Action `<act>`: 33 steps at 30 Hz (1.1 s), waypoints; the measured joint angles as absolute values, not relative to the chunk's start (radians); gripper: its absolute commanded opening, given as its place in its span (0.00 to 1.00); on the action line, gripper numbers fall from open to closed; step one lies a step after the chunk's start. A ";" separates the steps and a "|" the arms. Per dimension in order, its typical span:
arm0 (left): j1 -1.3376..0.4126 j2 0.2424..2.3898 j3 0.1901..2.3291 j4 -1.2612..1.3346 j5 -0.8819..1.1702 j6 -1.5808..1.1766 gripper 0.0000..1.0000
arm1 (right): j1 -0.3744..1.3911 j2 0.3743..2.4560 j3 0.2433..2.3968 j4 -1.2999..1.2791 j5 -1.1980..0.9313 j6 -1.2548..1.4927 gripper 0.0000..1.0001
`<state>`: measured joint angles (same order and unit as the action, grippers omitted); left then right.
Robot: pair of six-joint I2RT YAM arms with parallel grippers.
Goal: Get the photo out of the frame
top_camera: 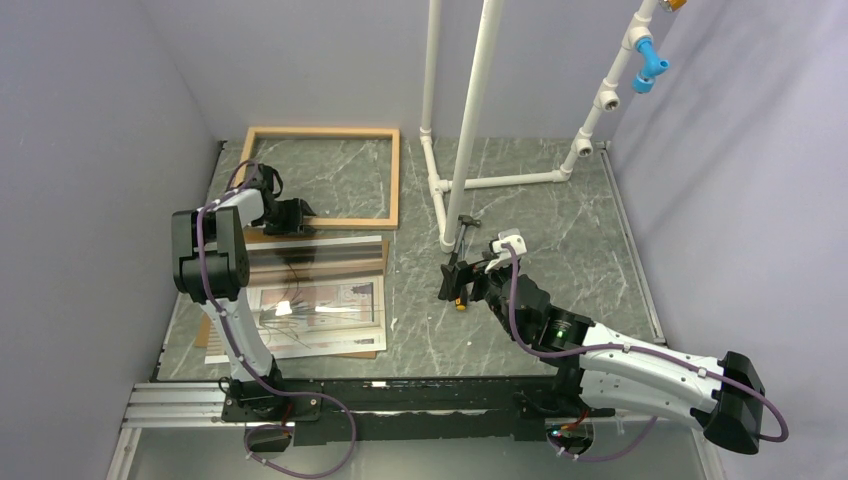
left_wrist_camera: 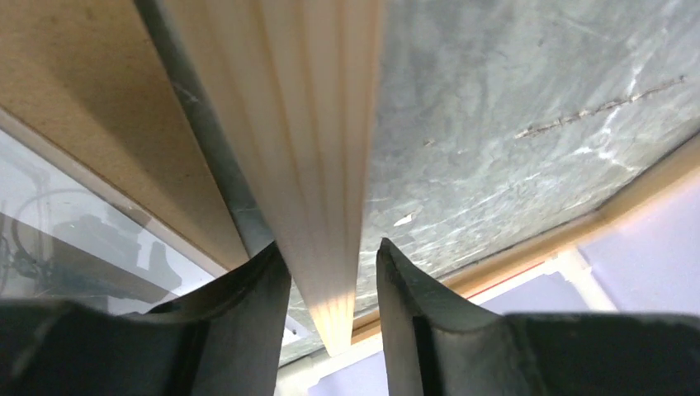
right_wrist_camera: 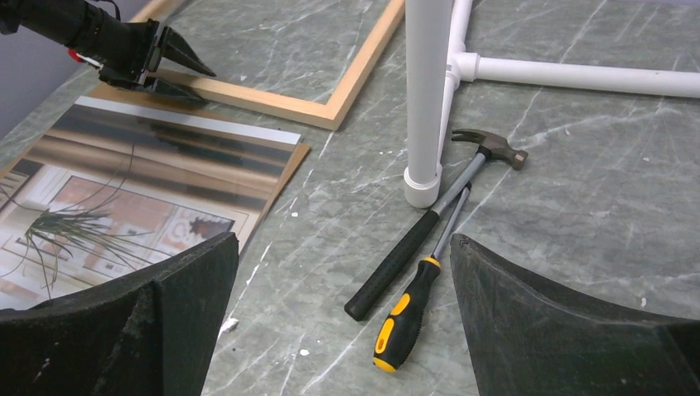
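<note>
The frame (top_camera: 392, 175) is light wood and empty, flat on the table at the back left; it also shows in the right wrist view (right_wrist_camera: 355, 78). My left gripper (top_camera: 303, 216) straddles its near rail (left_wrist_camera: 314, 165): the left finger (left_wrist_camera: 248, 305) touches the rail, and the right finger (left_wrist_camera: 413, 305) stands a small gap off it. The photo (top_camera: 320, 310) lies face up nearer me, also visible in the right wrist view (right_wrist_camera: 124, 223), partly under a reflective clear sheet (top_camera: 320, 255). My right gripper (top_camera: 455, 280) is open and empty, hovering right of the photo.
A brown backing board (top_camera: 340, 352) lies under the photo. A hammer (right_wrist_camera: 429, 223) and a yellow-black screwdriver (right_wrist_camera: 409, 318) lie below my right gripper. A white PVC pipe stand (top_camera: 470, 120) rises beside the frame's right side. Walls close in left and right.
</note>
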<state>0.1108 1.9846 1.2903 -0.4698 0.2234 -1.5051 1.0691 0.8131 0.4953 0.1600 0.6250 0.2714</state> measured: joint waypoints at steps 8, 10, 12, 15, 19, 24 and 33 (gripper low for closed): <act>0.120 1.966 1.290 -0.453 0.221 -1.481 0.77 | 1.065 0.817 0.495 0.160 0.618 0.273 1.00; 0.127 1.953 1.286 -0.451 0.222 -1.473 0.80 | 1.065 0.821 0.495 0.160 0.617 0.273 1.00; 0.136 1.935 1.285 -0.454 0.222 -1.459 0.88 | 1.063 0.825 0.495 0.161 0.615 0.273 1.00; 0.149 1.892 1.285 -0.466 0.220 -1.429 0.99 | 1.061 0.841 0.495 0.163 0.606 0.274 1.00; 0.161 1.786 1.285 -0.507 0.206 -1.364 0.99 | 1.049 0.887 0.495 0.167 0.573 0.289 1.00; 0.162 1.556 1.233 -0.531 0.213 -1.217 0.99 | 1.008 0.976 0.504 0.163 0.500 0.334 1.00; -0.006 1.057 0.848 -0.569 0.224 -0.881 0.99 | 0.851 1.173 0.553 0.160 0.169 0.461 1.00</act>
<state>-0.0059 1.0573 0.8482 -0.5694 0.2245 -0.8806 0.8513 1.1732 0.5529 0.1600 0.1692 0.4610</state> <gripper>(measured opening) 0.994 0.994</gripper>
